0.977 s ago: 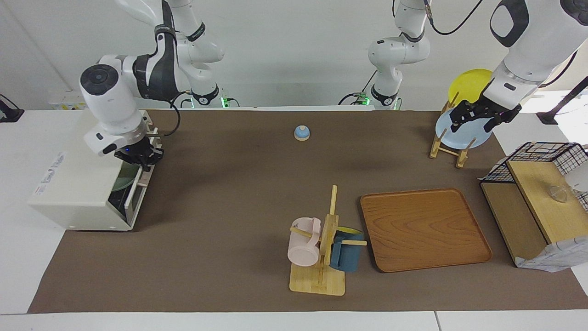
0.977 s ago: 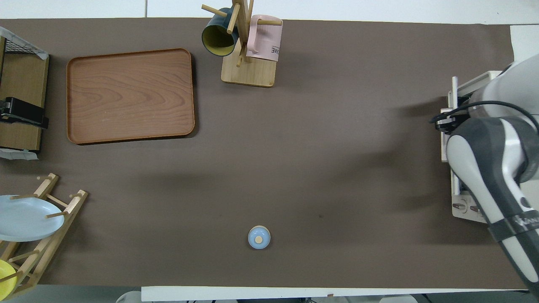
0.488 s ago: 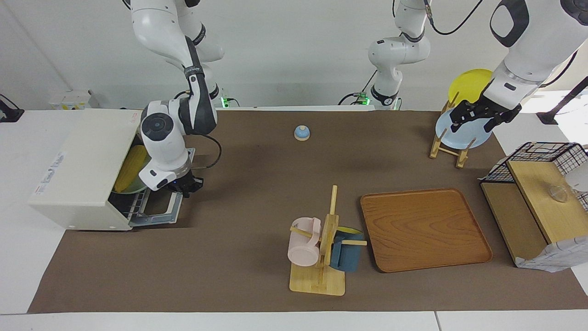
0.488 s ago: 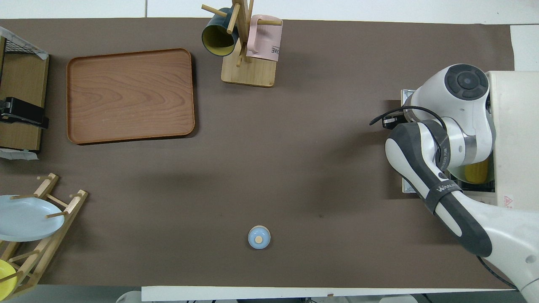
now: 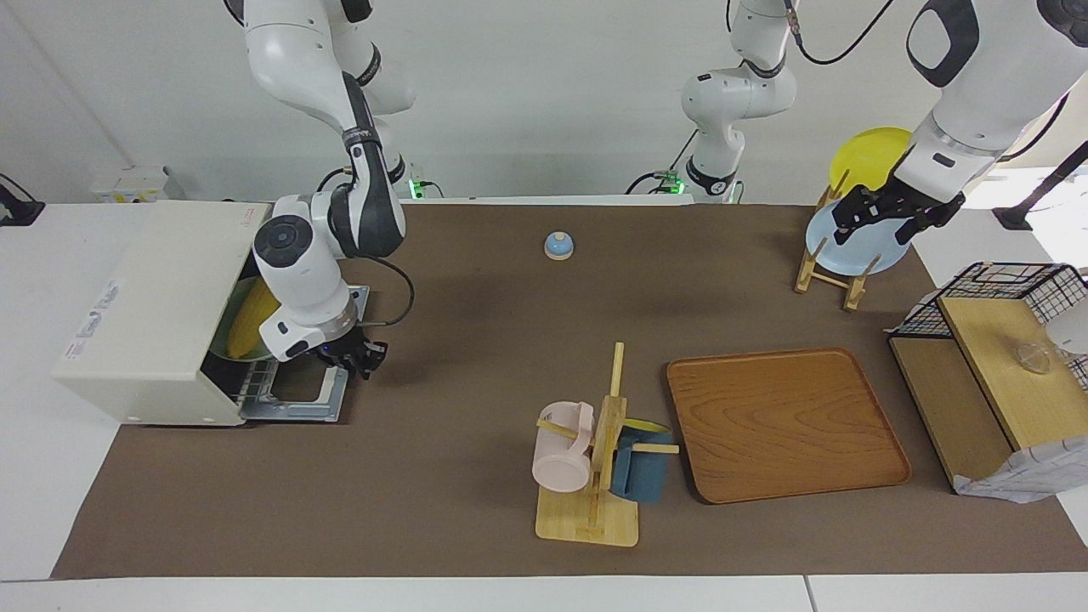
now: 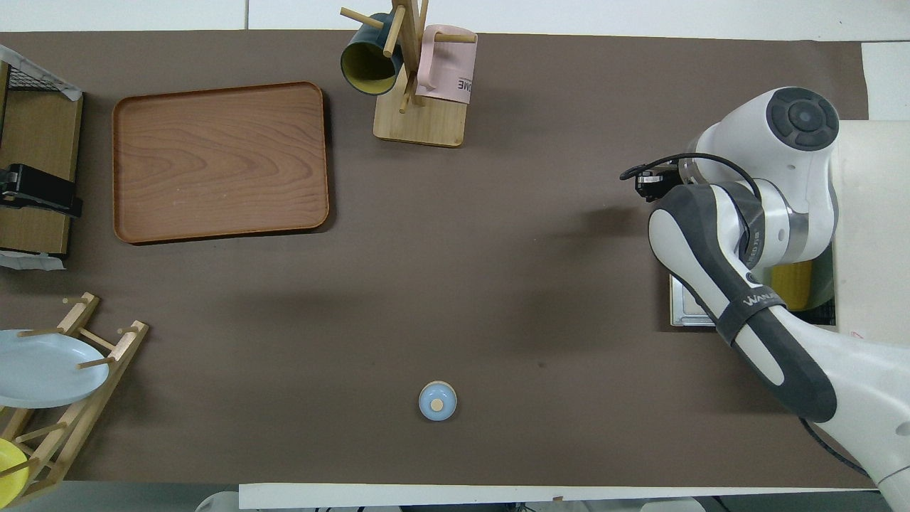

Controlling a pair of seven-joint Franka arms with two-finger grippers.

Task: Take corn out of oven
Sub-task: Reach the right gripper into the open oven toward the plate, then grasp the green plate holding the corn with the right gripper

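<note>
The corn [image 5: 252,319] lies inside the oven [image 5: 153,314], a bright yellow tapered cob resting on what looks to me like a pale green dish on the wire rack, just within the mouth. I read its long axis as running roughly along the width of the opening, one end tilted up toward the robots; in the overhead view only a yellow patch [image 6: 795,284] shows past my arm. The door [image 5: 297,393] hangs fully down in front of it. My right gripper [image 5: 350,357] is over the door's outer edge, so the cob lies back from it, into the cavity. I cannot tell how its jaws stand. That arm is plainly the nearer one. My left gripper [image 5: 884,218] waits over the plate rack [image 5: 829,270] at the other end of the table; its jaws are fully open.
</note>
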